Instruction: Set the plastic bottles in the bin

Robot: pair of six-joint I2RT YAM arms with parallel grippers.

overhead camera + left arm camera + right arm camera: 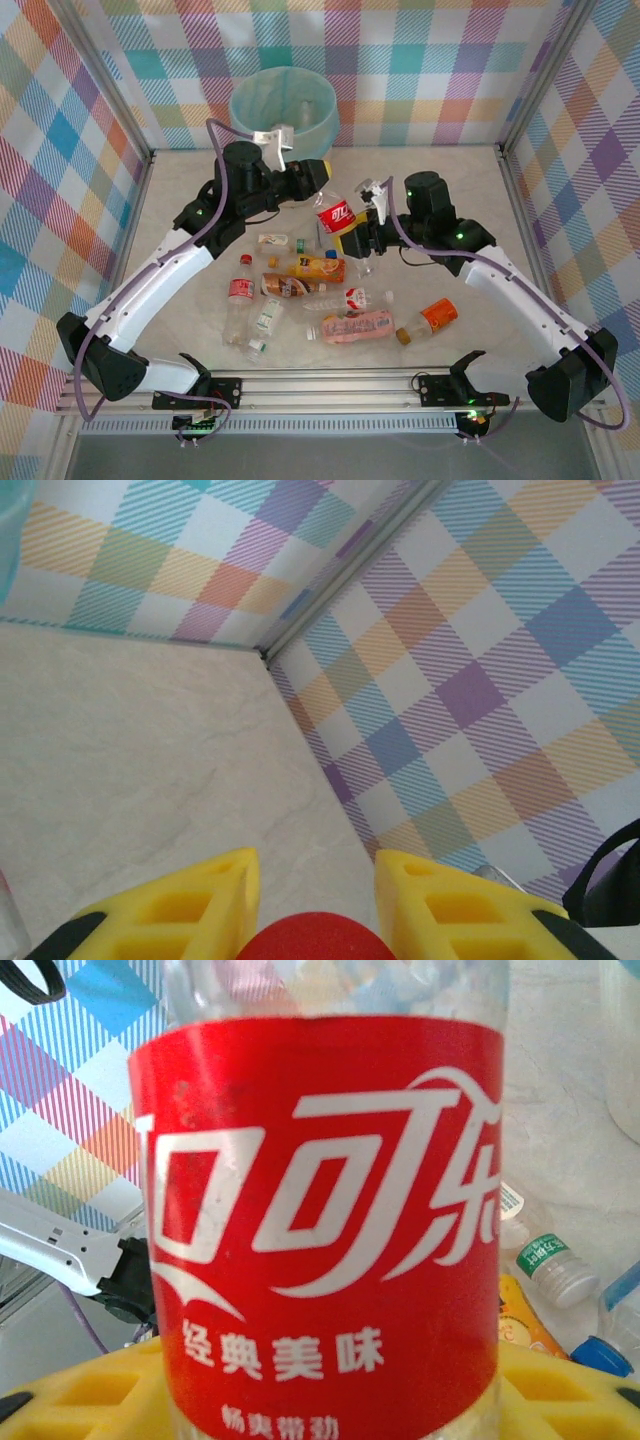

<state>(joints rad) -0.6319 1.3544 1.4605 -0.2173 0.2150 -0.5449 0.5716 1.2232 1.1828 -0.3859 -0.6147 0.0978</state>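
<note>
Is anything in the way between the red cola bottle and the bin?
Nothing visible. The cola bottle is held up, its red cap between the fingers of the left gripper, with bare table from there to the bin.

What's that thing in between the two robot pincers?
A cola bottle with a red label. The top view shows it reaching from the left pincer to the right pincer; each wrist view shows it between yellow fingers.

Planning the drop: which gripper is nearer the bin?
Left. The left gripper is just in front of the bin; the right gripper is farther off, up in the air beside the red-labelled bottle.
</note>
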